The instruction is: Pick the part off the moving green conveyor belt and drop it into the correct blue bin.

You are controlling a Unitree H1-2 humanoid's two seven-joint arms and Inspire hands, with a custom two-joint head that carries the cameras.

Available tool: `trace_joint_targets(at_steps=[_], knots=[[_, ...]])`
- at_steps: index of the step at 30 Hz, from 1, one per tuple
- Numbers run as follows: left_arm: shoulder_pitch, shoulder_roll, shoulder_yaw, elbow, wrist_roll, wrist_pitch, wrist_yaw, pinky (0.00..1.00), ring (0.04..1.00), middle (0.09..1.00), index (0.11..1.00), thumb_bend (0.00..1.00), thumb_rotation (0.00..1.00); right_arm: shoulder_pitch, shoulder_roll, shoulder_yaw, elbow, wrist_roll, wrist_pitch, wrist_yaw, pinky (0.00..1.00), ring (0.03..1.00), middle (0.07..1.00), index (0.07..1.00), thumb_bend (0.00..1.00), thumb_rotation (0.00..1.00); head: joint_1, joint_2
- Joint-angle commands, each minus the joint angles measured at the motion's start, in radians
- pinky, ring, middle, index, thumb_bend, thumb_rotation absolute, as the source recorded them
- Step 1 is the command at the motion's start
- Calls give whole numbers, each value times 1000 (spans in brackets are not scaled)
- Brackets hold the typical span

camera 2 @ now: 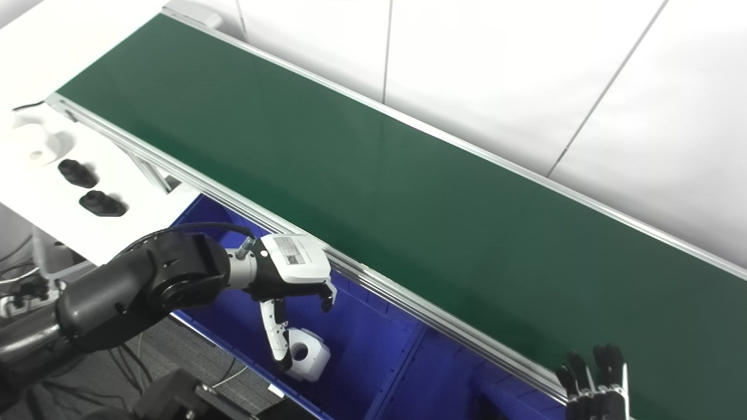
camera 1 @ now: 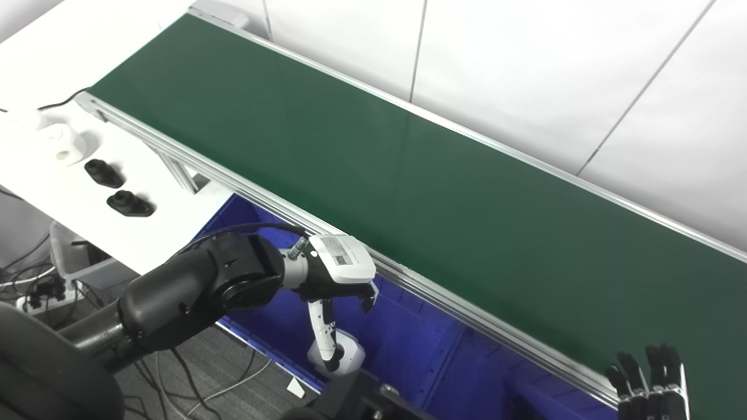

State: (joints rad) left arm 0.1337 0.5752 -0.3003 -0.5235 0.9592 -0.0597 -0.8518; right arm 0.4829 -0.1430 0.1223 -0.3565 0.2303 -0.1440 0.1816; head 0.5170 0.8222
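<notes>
Right hand (camera 2: 595, 382) low at bottom right edge; only dark fingertips show, pointing up and spread, nothing in them; they stand at the near rail of the conveyor belt (camera 1: 408, 192). Left hand (camera 2: 295, 271) hangs over the blue bin (camera 2: 362, 332) below the belt's near rail; fingers point down and apart, thumb long and lowered; it grips nothing. White part (camera 2: 308, 353) with a round hole lies on the bin floor, just beside the lowered thumb tip; whether they touch, cannot tell. A divider wall splits the bin, with a second compartment to the right. Belt surface dark green, running diagonally from upper left to lower right. Far left, on a white table (camera 1: 87, 210), two black parts (camera 1: 117, 189) and a white part (camera 1: 61, 143) sit near the belt's end.
</notes>
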Motion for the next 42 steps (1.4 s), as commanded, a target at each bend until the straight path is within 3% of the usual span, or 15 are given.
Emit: trace_joint_targets(at_steps=[1, 2, 6, 8, 11, 13, 17, 18, 19, 20, 23, 26, 28, 33, 42], knots=[[-6, -12, 30, -62, -100, 28, 17, 603, 714, 752, 705, 1000, 669, 2, 1, -5, -20, 14, 3, 7, 897, 929, 994, 997, 947, 986, -12, 3], [-5, -24, 42, -75, -168, 50, 13, 600, 714, 752, 707, 1000, 669, 1, 1, -4, -19, 14, 3, 7, 897, 928, 995, 996, 948, 984, -21, 4], [-22, -93, 116, -124, -588, 323, -72, 630, 759, 798, 737, 1000, 661, 2, 3, -1, -16, -1, 1, 5, 902, 933, 1000, 1000, 947, 989, -70, 7], [-38, -133, 165, -143, -785, 425, -71, 717, 806, 822, 763, 1000, 681, 4, 9, 2, -15, -12, 1, 0, 898, 935, 1000, 1000, 949, 992, -107, 12], [-48, -207, 252, -162, -1010, 508, -20, 711, 809, 838, 797, 1000, 691, 6, 23, 10, -13, -25, 1, -7, 897, 932, 1000, 1000, 944, 989, -165, 21], [-50, -249, 310, -156, -1108, 524, 27, 703, 804, 858, 849, 992, 682, 8, 46, 25, -16, -59, -1, -21, 878, 917, 994, 998, 933, 996, -306, 40], [-32, -321, 392, -99, -1141, 448, 131, 747, 830, 879, 917, 993, 686, 12, 105, 67, -16, -162, -3, -59, 842, 895, 976, 988, 954, 978, -506, 50], [-27, -327, 399, -86, -1149, 431, 151, 764, 848, 894, 943, 998, 699, 13, 114, 76, -15, -182, -2, -66, 844, 900, 976, 987, 961, 976, -506, 50], [-20, -337, 409, -63, -1150, 400, 177, 770, 854, 899, 951, 1000, 704, 13, 132, 91, -16, -214, 4, -78, 845, 901, 977, 987, 963, 975, -600, 55], [-12, -345, 417, -41, -1148, 365, 201, 799, 881, 924, 967, 1000, 725, 14, 150, 105, -16, -241, 10, -88, 850, 908, 982, 990, 967, 984, -640, 57], [15, -377, 421, 17, -1137, 254, 275, 793, 914, 959, 997, 1000, 763, 14, 199, 138, -13, -308, 21, -114, 871, 924, 993, 999, 958, 999, -767, 72], [34, -398, 409, 55, -1134, 188, 332, 828, 947, 992, 1000, 1000, 774, 15, 241, 160, -12, -361, 33, -139, 872, 918, 989, 998, 963, 1000, -900, 84], [51, -412, 389, 82, -1122, 137, 356, 893, 989, 999, 1000, 1000, 775, 17, 259, 172, -12, -391, 33, -159, 879, 922, 991, 1000, 960, 1000, -944, 89], [88, -428, 323, 148, -1112, 19, 383, 939, 1000, 1000, 1000, 1000, 811, 27, 268, 189, -9, -453, -5, -200, 895, 920, 990, 1000, 910, 1000, -977, 100], [141, -437, 267, 94, -1130, 4, 439, 944, 1000, 1000, 1000, 1000, 836, 124, 242, 196, -97, -457, -68, -247, 887, 926, 987, 1000, 924, 996, -901, 132]])
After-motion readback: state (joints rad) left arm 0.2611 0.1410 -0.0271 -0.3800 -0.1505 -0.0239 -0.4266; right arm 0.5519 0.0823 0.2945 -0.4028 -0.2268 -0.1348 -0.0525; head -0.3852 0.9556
